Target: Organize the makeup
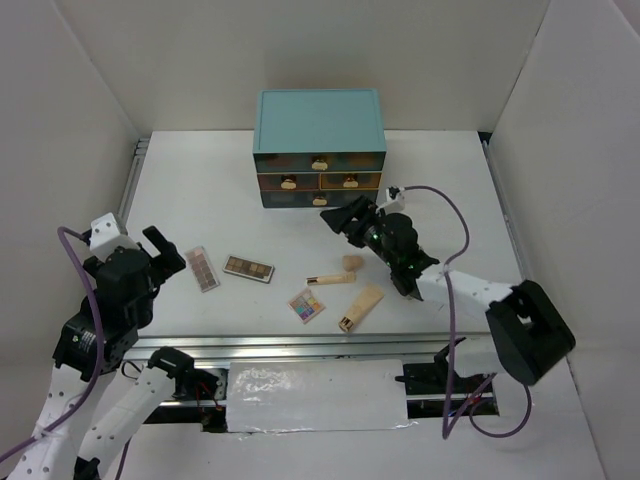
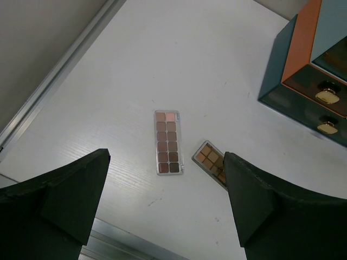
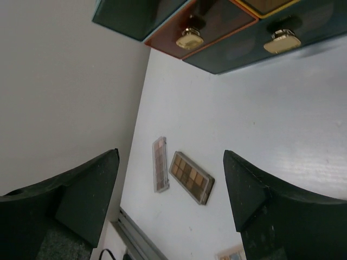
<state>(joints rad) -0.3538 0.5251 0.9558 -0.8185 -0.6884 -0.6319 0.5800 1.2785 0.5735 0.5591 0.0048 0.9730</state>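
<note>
top external: teal chest (image 1: 319, 122), drawers (image 1: 288, 183) closed; makeup (image 1: 248, 267) outside on table (image 1: 200, 190)

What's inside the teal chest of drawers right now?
Its contents are hidden. The teal chest has all four drawers looking shut, so only their dark fronts and gold knobs show.

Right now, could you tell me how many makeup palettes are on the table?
3: pink palette at left, brown palette beside it, square multicolour palette nearer the middle. None appears hidden.
</note>
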